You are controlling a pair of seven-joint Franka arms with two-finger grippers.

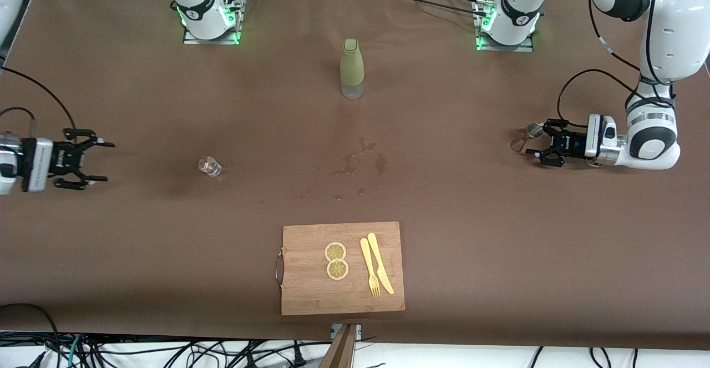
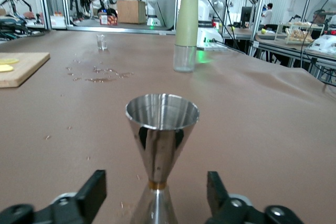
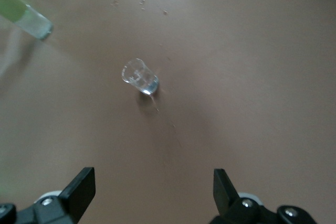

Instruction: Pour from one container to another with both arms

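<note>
No text to call here: nothing readable on the green bottle (image 1: 352, 67), the wooden cutting board (image 1: 310, 296), the steel jigger (image 2: 161, 145) or the small glass (image 3: 139, 76). The arm bases carry only small dark marks, too tiny to make out.

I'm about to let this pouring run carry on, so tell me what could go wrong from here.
1. The steel jigger stands on a narrow base between the open fingers of the left gripper; a brush while pulling away could tip it.
2. The shot glass is small and clear; the open right gripper might knock it over on approach.
3. Wet spill marks stain the table mid-way, so things may slide.
</note>
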